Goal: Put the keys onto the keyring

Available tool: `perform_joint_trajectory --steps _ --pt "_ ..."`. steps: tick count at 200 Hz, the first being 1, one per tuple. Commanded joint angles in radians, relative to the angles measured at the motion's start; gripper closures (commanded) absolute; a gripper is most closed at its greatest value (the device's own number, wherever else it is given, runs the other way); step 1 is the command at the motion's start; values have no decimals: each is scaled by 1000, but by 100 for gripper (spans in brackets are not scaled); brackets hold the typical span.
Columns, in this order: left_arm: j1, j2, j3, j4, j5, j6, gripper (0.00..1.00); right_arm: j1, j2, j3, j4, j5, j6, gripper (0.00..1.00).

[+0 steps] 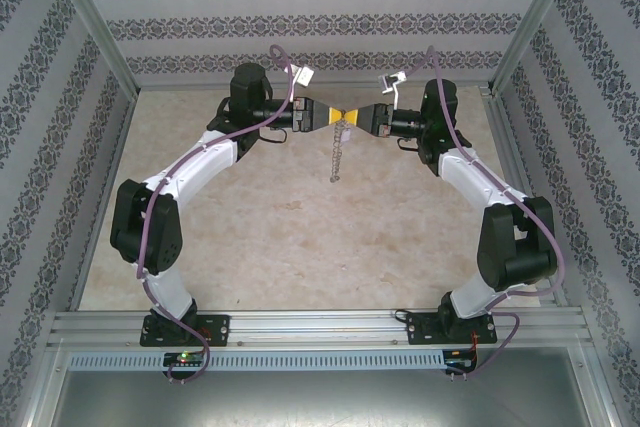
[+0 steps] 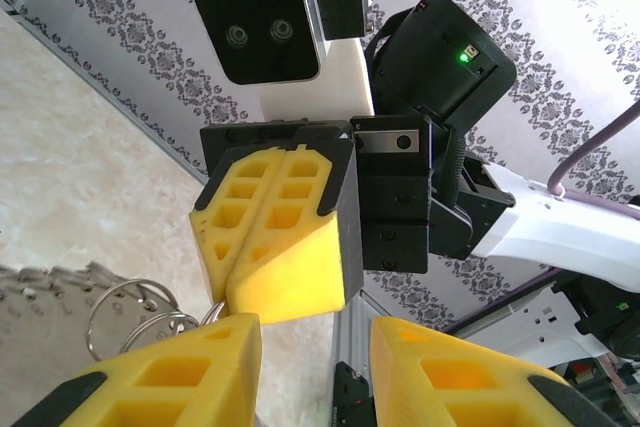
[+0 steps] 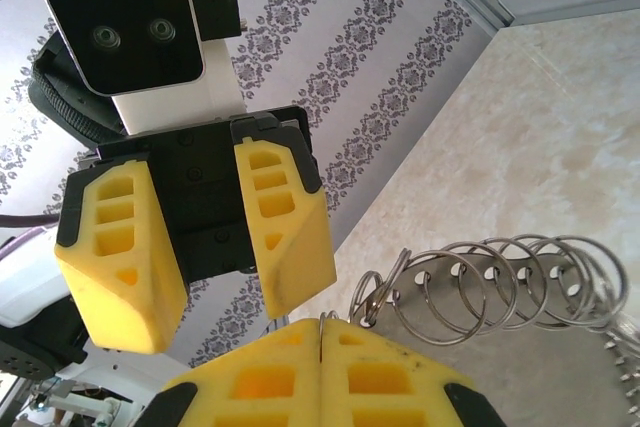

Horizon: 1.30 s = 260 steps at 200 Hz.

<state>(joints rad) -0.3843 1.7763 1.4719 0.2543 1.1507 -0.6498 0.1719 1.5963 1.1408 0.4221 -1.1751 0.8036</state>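
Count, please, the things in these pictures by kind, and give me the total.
Arms: 2, left arm, right arm
Grippers: 2, left gripper, right gripper
Wrist cameras: 2, left wrist camera, right wrist camera
Metal keyring: 1
Total: 7

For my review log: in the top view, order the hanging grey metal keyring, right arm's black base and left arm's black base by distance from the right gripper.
1. Grey metal keyring, at the right gripper.
2. Right arm's black base, near-right edge.
3. Left arm's black base, near-left edge.
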Motion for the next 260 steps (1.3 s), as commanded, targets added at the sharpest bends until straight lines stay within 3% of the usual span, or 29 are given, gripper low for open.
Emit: perform_joint_trajectory --steps 1,211,234,260 --pt "-3 29 1 33 0 11 66 -11 -19 1 33 -2 -24 100" --pt "-13 76 28 93 -4 -39 62 -12 -28 -8 41 -14 -26 100" --pt "-15 83 34 116 3 -56 65 -8 -25 -4 40 -17 -26 100" --pt "-17 87 38 120 9 -61 75 -7 -24 -1 40 -14 -27 100"
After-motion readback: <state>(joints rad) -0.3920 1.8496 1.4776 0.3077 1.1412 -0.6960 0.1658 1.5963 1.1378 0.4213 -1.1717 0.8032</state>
